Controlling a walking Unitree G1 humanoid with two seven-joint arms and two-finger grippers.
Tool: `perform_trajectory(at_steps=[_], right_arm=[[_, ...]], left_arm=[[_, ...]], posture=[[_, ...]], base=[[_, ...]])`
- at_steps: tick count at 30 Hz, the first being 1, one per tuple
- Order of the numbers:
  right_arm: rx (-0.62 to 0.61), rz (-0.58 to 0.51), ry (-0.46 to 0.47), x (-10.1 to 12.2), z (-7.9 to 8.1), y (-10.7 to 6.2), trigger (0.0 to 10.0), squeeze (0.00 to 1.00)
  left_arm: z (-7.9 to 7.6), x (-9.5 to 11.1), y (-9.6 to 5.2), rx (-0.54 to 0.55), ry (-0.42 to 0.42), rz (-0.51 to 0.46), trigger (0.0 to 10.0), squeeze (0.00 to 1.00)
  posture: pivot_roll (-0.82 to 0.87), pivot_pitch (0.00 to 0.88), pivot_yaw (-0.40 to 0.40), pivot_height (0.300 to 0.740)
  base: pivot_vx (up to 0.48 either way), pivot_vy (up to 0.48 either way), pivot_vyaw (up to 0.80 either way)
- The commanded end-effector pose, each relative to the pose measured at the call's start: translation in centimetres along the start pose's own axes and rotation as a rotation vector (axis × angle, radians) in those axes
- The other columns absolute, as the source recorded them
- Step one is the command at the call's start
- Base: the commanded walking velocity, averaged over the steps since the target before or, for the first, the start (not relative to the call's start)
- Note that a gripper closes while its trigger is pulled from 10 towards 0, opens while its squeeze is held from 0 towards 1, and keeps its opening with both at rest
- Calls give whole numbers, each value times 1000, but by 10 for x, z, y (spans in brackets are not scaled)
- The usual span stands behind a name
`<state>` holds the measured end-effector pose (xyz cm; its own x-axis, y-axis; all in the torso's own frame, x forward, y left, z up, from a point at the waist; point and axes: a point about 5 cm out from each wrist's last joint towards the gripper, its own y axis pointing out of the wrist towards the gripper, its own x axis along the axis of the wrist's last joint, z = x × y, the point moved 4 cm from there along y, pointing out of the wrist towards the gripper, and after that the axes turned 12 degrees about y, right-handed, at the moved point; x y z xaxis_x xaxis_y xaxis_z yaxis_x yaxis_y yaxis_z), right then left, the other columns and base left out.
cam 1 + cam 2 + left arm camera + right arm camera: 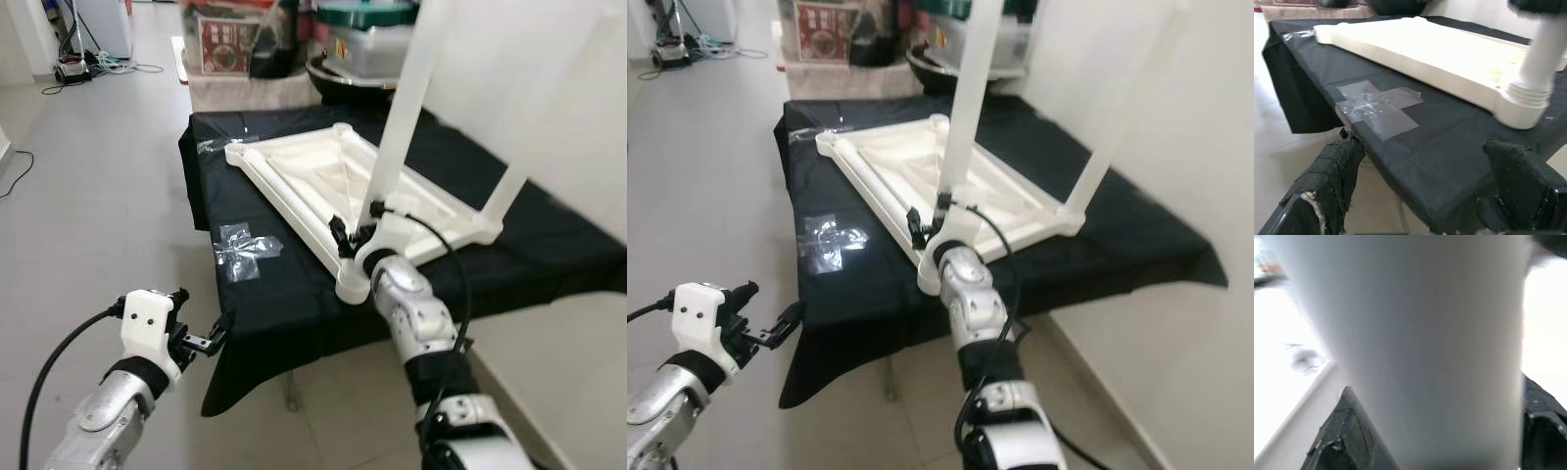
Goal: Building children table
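Observation:
A white children's table top [294, 186] lies upside down on a black-clothed table [294, 313]. A white leg [411, 98] stands upright in its near corner socket [355, 282]. My right gripper [355, 233] is open around this leg just above the socket, and the leg [1420, 342] sits between its black fingers [1347, 440]. A second leg [549, 127] stands at the right corner. My left gripper [211, 340] hangs open, low beside the table's near left edge, with nothing between its fingers [1332, 176].
A patch of clear tape [1378, 107] is stuck on the cloth near the front left edge. Boxes and a dark bowl [353, 83] stand behind the table. A white wall [529, 59] is close on the right. Cables [88, 64] lie on the grey floor [98, 215] at far left.

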<state>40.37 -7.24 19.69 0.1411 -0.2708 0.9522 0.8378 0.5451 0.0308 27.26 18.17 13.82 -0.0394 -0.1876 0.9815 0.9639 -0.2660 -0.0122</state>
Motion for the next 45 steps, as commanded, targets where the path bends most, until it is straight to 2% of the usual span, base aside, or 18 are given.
perform_trajectory(at_steps=[1,3,6,7,12,15,17,22,23,25,26,29,30,32,38,41,42,45], right_arm=[[329,12,-89,16,35,6,10000,0],[422,73,-130,13,37,4,10000,0],[514,141,-173,1,43,1,7647,0],[526,146,-134,-3,47,2,0,0],[246,118,-158,-12,30,23,0,0],[-544,33,-5,-11,-59,7,0,0],[-741,10,18,-16,-79,-11,0,0],[-844,-9,43,-28,-80,-31,0,0],[-707,32,73,-39,-53,-23,10000,0],[-529,43,82,-42,-26,-14,10000,0],[-353,21,90,-37,-3,-7,10000,1000],[-228,11,105,-32,10,-2,10000,1000],[-36,-7,78,-17,23,4,10000,188],[112,-6,52,-6,31,8,10000,0],[449,56,-140,12,44,7,10000,0],[362,94,-142,6,35,20,10000,0],[191,84,-114,5,20,30,0,0],[82,82,-95,3,11,33,0,0]], left_arm=[[0,-5,0,3,-12,8,10000,0],[0,-5,0,4,-13,3,10000,0],[0,-5,0,4,-13,-4,10000,0],[0,-5,-1,5,-14,-7,10000,0],[0,-5,-2,11,-16,-8,10000,0],[1,-5,-4,13,-16,-10,10000,0],[1,-5,-4,11,-17,-10,10000,0],[1,-5,-4,8,-18,-11,10000,0],[1,-5,-4,5,-18,-10,10000,0],[1,-6,-4,3,-19,-11,10000,0],[1,-6,-3,0,-19,-11,10000,0],[1,-6,-3,-3,-20,-10,10000,0],[1,-7,-2,-6,-21,-11,10000,0],[1,-7,-1,-9,-22,-11,10000,0],[1,-7,2,-4,-25,-18,10000,0],[1,-7,1,6,-27,-23,10000,0],[0,-7,1,10,-28,-23,10000,0],[0,-7,1,12,-28,-24,10000,0]], posture=[[131,0,-126,740],[139,0,-133,740],[149,0,-138,740],[156,0,-142,740],[161,0,-144,740],[158,0,-138,740],[155,0,-135,740],[154,0,-131,740],[144,0,-114,740],[144,0,-114,740],[142,0,-111,740],[137,0,-108,740],[139,0,-116,740],[139,0,-118,740],[158,0,-142,740],[170,0,-158,740],[183,0,-165,740],[183,0,-165,740]], base=[[0,0,0],[0,0,0],[0,0,0],[0,0,0],[0,0,0],[0,0,0],[0,0,0],[0,0,0],[0,0,0],[0,0,0],[0,0,0],[0,0,0],[0,0,0],[0,0,0],[0,0,0],[0,0,0],[0,0,0],[0,0,0]])
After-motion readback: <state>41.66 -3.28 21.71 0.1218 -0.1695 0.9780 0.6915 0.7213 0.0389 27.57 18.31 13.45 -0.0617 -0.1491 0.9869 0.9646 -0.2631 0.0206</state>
